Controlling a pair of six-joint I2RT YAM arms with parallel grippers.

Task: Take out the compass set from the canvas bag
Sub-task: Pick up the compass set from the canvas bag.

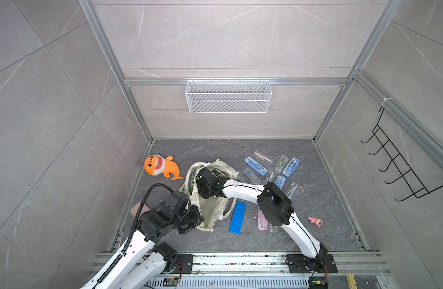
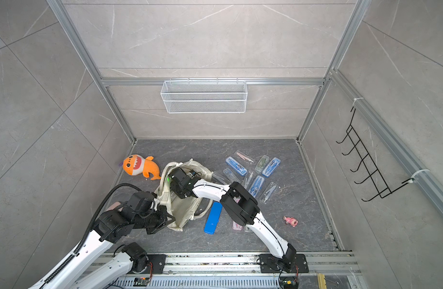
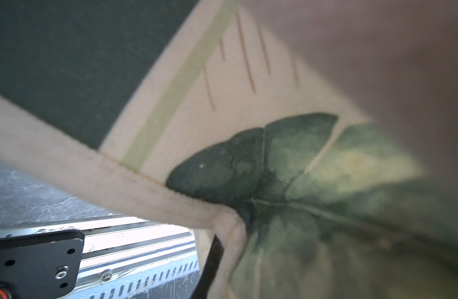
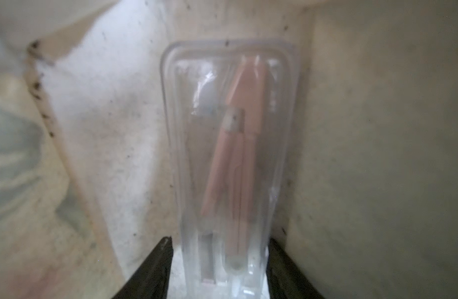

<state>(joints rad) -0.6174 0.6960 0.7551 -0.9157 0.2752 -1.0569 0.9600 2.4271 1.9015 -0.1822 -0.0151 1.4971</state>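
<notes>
The compass set [image 4: 230,145] lies inside the bag [image 1: 210,212], on its bottom. Your right gripper [image 4: 220,240] straddles it with jaws apart, no grip yet. The left gripper [image 1: 194,219] is clamped on the bag rim. Risks: the slick plastic slips out when you squeeze, or the jaws pinch the lining and drag the bag.

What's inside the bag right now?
In the right wrist view, a clear case holding a pink compass lies inside the bag, its near end between the open right fingers. Anything under it or deeper in the folds is hidden.
</notes>
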